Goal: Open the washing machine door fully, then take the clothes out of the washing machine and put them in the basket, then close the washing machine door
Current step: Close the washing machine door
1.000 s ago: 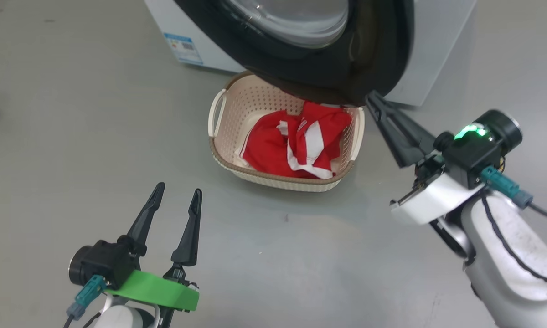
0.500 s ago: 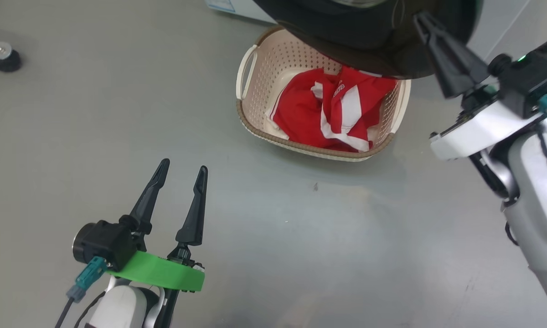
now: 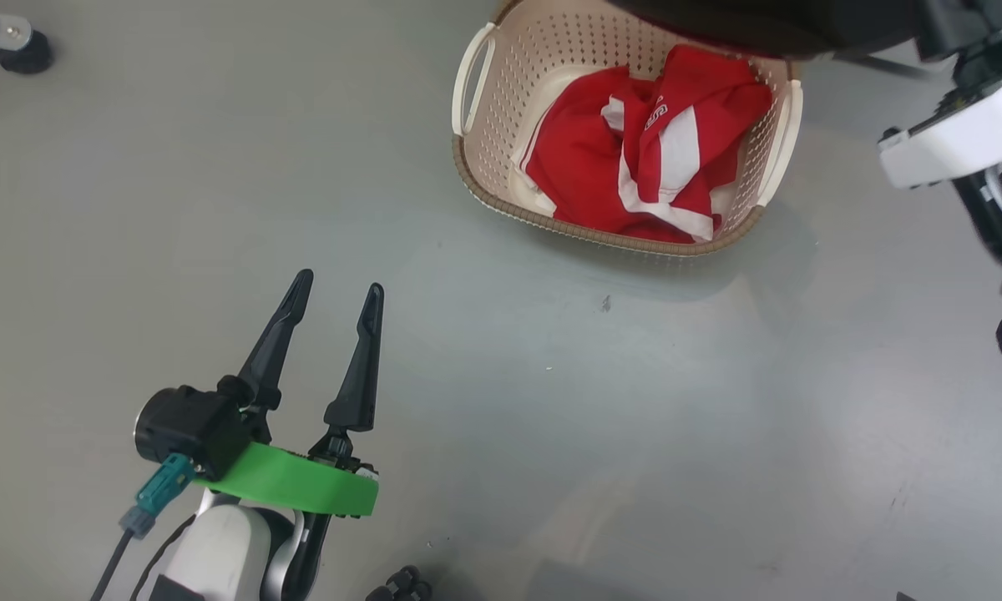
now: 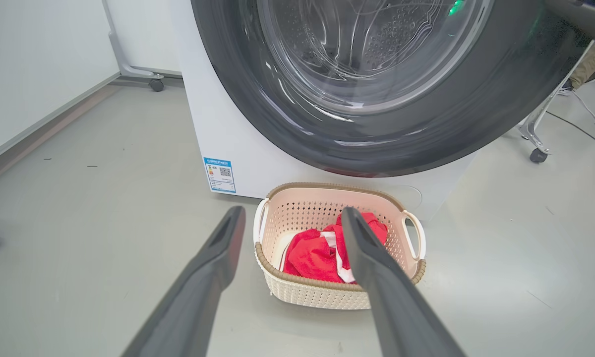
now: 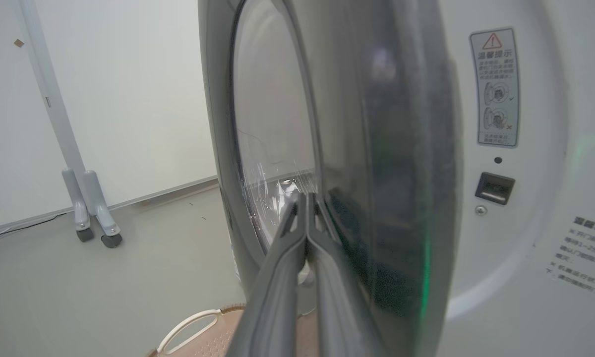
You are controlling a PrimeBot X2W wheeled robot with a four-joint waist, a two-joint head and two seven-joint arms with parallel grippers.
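The washing machine door [image 4: 476, 109], with its black rim and glass bowl, hangs partly open over the basket [image 4: 322, 295]; its lower rim [image 3: 760, 21] crosses the head view's top edge. The cream basket [image 3: 501, 92] holds the red clothes [image 3: 635, 150] with white stripes. In the right wrist view my right gripper [image 5: 307, 196] is shut, empty, its tips against the door [image 5: 406, 173] seen edge-on. Beside it is the white washing machine [image 5: 525, 173] front with the latch hole. My left gripper [image 3: 340, 282] is open and empty over the floor, well short of the basket.
A blue label [image 4: 219, 174] marks the washer's lower left. Wheeled stand legs stand at the left [image 3: 21, 50], behind the washer [image 4: 156, 84] and to its right [image 4: 538, 154]. A white wall runs along the left. Grey floor lies between me and the basket.
The head camera has moved, so basket and door now sit higher in the picture. The right gripper's shut fingers, against the door rim, have passed beyond the top edge. The left gripper stays open.
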